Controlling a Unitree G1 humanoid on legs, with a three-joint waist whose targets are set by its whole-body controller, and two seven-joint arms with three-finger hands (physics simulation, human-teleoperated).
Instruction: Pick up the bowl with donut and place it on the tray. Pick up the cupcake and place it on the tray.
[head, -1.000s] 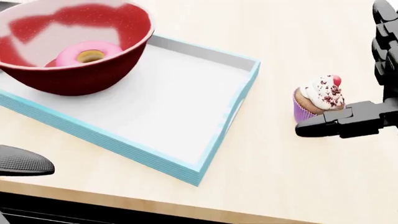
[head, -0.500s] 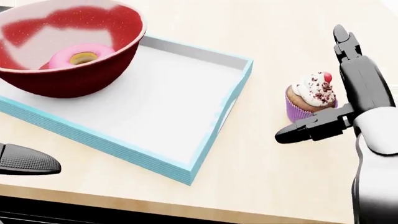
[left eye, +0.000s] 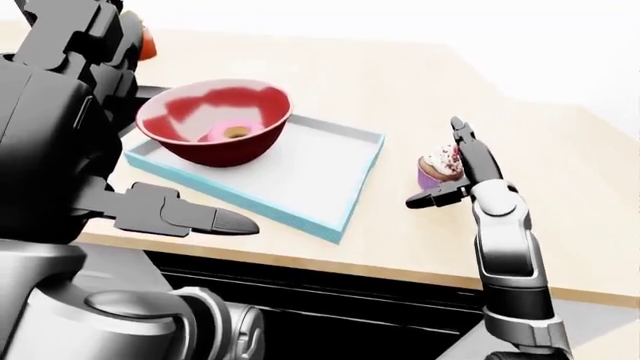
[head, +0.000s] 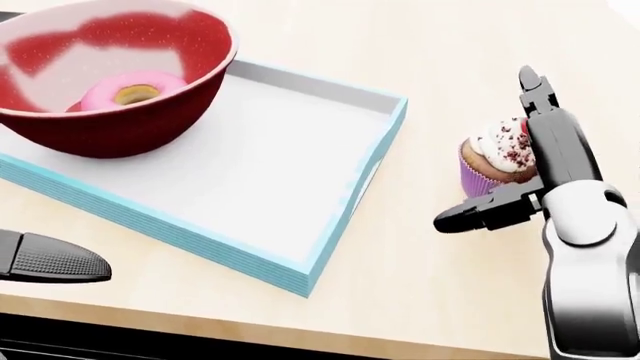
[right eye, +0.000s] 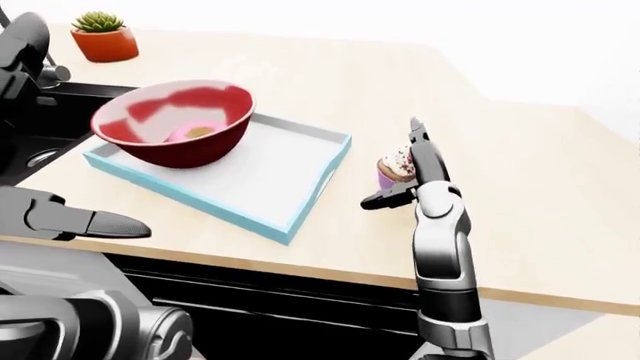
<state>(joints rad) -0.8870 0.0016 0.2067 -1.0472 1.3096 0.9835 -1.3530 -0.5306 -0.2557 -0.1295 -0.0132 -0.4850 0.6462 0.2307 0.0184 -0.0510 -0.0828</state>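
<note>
- Red bowl with the pink donut inside already sits in the far-left part of the blue-rimmed tray, so the first half of the task looks done.
- Cupcake is the step in hand: it stands on the pale wooden table, right of the tray and clear of its rim.
- Right robot hand is spread around the cupcake, one long finger upright against its right side and the thumb lying low at its near side; the fingers are not yet closed on it.
- Next move, as I judge it, calls for closing gently on the paper cup, lifting above the tray's raised wall, then carrying left.
- Left robot hand is spread and empty near the table's near edge, well apart from the cupcake.
- White tray floor to the right of the bowl is open and gives good room for a landing.
- Near table edge lies well away from the right robot hand, so a fumbled grip would hardly roll the cupcake off.
</note>
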